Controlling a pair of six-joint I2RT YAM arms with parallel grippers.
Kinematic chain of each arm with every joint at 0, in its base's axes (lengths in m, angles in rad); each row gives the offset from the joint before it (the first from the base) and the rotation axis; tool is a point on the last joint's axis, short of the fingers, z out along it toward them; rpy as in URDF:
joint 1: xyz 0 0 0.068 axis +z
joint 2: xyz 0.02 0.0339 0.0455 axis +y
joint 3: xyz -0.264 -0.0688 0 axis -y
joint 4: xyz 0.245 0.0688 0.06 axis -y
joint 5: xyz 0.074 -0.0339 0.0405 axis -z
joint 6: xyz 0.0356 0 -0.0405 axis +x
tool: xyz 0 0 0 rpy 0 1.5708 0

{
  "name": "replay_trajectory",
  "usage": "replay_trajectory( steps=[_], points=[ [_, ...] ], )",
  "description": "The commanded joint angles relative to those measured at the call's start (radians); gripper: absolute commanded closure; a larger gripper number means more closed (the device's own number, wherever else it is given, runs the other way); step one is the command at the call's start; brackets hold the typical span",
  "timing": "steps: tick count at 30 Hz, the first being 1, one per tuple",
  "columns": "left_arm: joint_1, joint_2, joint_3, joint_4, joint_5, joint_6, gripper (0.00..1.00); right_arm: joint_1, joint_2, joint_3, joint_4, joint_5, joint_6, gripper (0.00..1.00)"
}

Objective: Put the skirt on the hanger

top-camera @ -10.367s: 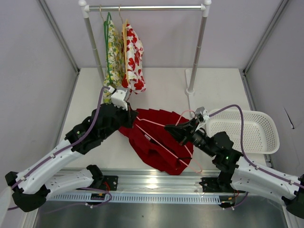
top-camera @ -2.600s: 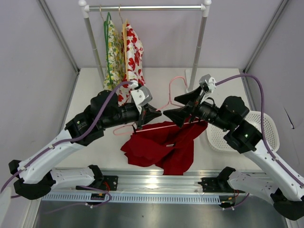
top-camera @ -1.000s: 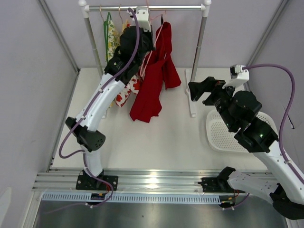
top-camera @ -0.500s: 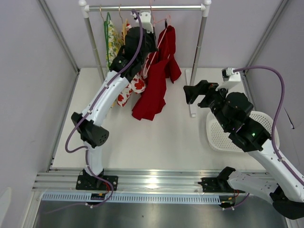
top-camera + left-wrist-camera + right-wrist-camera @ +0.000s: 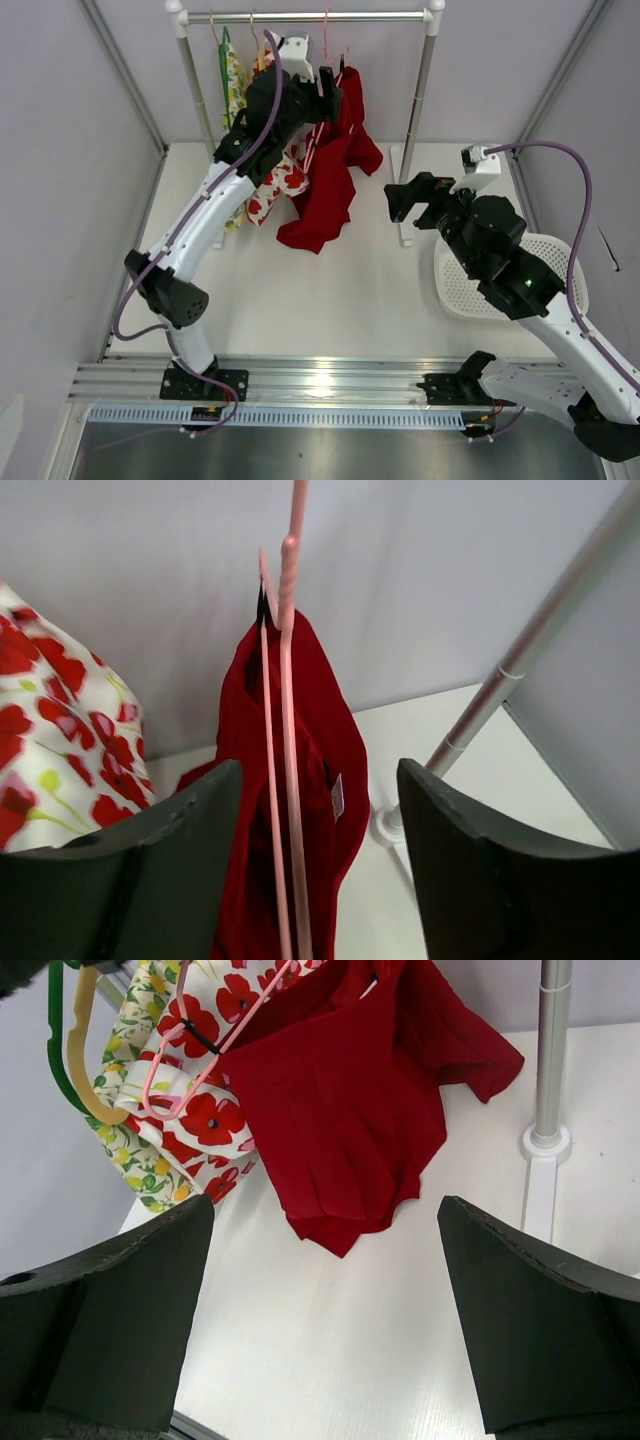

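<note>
The deep red skirt (image 5: pixel 335 170) hangs draped over the pale pink hanger (image 5: pixel 325 45), whose hook reaches up to the rail. My left gripper (image 5: pixel 328 85) is raised beside it and stands open. In the left wrist view the hanger's two pink wires (image 5: pixel 285 780) and the skirt (image 5: pixel 335 740), with its small white label, show between the spread fingers of the left gripper (image 5: pixel 318 780), touching neither. My right gripper (image 5: pixel 397 200) hovers open and empty to the right of the skirt. From the right wrist, the skirt (image 5: pixel 350 1110) and hanger (image 5: pixel 200 1070) lie beyond the right gripper (image 5: pixel 325 1210).
A metal rail (image 5: pixel 380 16) on two posts crosses the back. A green hanger (image 5: pixel 226 80) and an orange one carry a floral garment and a white garment with red prints (image 5: pixel 280 180) left of the skirt. The right post (image 5: pixel 418 100) and a white basket (image 5: pixel 560 290) stand at the right.
My left gripper has opened and let go of the hanger, which now hangs with the skirt. The left arm has risen; the right arm has moved right.
</note>
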Motion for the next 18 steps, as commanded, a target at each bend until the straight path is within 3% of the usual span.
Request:
replay_trajectory(
  steps=[1, 7, 12, 18],
  points=[
    [0.005, -0.141, -0.015, 0.060, 0.038, 0.000, 0.25, -0.007, -0.011, -0.001, -0.005, 0.005, 0.009, 0.01],
    [0.005, -0.357, -0.189, 0.020, 0.101, -0.052, 0.20, -0.013, -0.020, -0.031, -0.081, -0.005, 0.068, 0.01],
    [-0.002, -0.657, -0.574, 0.030, 0.130, -0.091, 0.19, -0.016, -0.038, -0.109, -0.132, 0.008, 0.118, 0.01],
    [-0.004, -0.959, -0.838, -0.009, 0.147, -0.121, 0.18, -0.016, -0.040, -0.148, -0.169, 0.008, 0.172, 0.01]
  ],
)
